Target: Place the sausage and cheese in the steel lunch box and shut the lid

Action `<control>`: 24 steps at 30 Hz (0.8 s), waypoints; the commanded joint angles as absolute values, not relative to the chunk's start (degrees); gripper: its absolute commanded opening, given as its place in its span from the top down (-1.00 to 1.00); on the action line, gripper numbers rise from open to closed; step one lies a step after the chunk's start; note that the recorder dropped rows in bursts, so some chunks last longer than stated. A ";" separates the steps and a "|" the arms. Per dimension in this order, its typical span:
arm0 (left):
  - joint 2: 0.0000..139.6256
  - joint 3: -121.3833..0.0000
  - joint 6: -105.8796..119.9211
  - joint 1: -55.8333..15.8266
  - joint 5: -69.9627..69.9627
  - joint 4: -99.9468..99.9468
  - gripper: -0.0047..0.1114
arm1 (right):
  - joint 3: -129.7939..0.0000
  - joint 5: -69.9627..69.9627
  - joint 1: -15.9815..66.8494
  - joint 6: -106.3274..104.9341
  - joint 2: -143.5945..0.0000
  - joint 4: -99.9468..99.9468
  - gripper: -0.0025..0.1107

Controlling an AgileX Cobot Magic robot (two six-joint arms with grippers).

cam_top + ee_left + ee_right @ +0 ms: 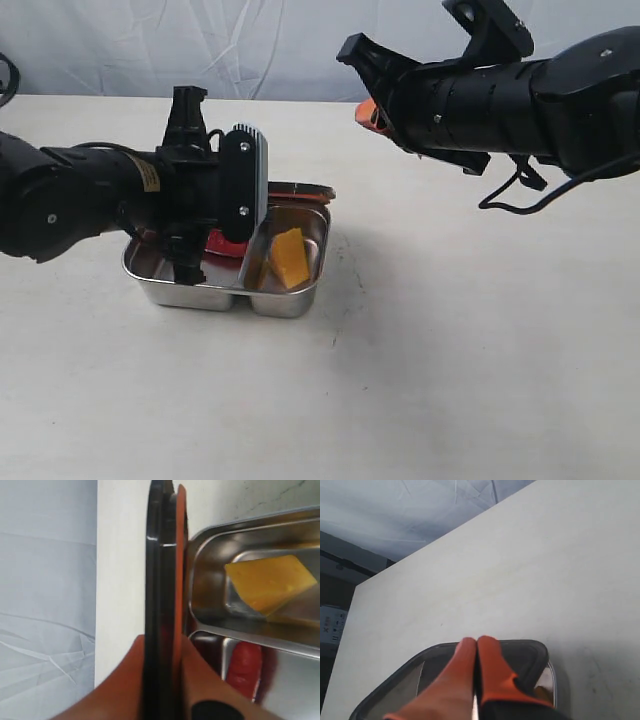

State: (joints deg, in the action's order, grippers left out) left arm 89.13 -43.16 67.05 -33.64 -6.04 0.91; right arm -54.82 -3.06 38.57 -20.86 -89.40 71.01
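Two foods are already in the lunch box (285, 305): the cheese (289, 258) leans in the narrower compartment, and the sausage (244, 662) lies in the wider one beside it (from outside it is mostly hidden behind my left wrist). That leaves the lid (159, 555). My left gripper (165, 641) is clamped on its edge, one orange finger on each face, holding it raised at the box's far side. I can't quite tell whether its lower edge touches the rim. It is not yet laid flat or pressed down. My right gripper (476, 645) hangs above the table (450, 350) beyond the box, its fingers pressed together on nothing. Only my own left wrist crowds the box.
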 commanded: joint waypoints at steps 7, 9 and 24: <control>90.00 -38.63 66.66 -33.82 -4.84 -0.44 0.92 | -55.07 -4.48 34.86 -21.42 -88.87 69.49 0.97; 90.00 -38.13 66.66 -33.82 -4.58 -0.44 0.92 | -55.07 -5.91 33.93 -21.42 -88.87 69.49 0.97; 90.00 -38.13 66.56 -33.82 7.48 -3.88 0.92 | -55.07 -12.71 32.67 -21.42 -88.87 68.24 0.97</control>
State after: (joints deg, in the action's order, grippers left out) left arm 89.33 -39.28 68.06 -33.75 -2.36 0.60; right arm -54.82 -11.52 32.95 -21.03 -89.40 68.93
